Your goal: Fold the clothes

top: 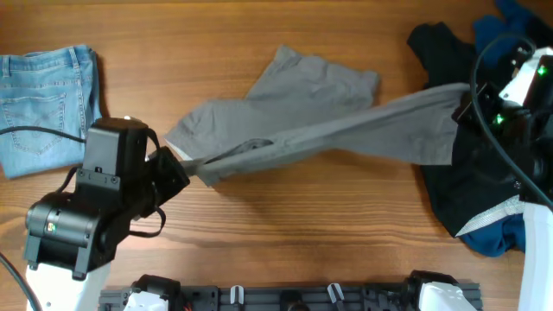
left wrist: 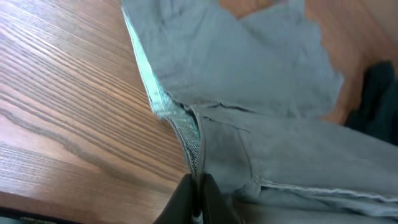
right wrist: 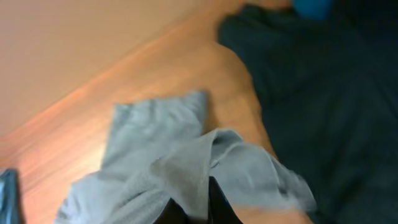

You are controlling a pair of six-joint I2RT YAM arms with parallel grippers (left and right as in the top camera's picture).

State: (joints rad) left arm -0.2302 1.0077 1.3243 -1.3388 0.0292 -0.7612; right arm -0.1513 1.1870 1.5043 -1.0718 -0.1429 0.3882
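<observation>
The big brown wooden bench [top: 285, 233] is carrying everything. The plain grey cotton trousers [top: 302, 121] are lying across the middle of it. They are spreading out from the left of the middle all the way over to the right side. One part is lying flat near the far edge, and one long leg is stretching off to the right like a tight rope. On the right, a heap of black and dark blue clothes [top: 467, 190] is sitting on the bench, and the end of the long grey leg is reaching over it. On the far left, the folded light-blue denim jeans [top: 43, 104] are resting flat, well apart from the grey trousers. The left pincer [left wrist: 196, 193] is squeezing closed on the near left edge of the grey trousers, right by a seam, with the cloth pinched between its two dark tips. The right pincer [right wrist: 199, 205] is also closing tight on the grey trousers. It is gripping the far end of the long leg, and the cloth is bunching up around its tips.
</observation>
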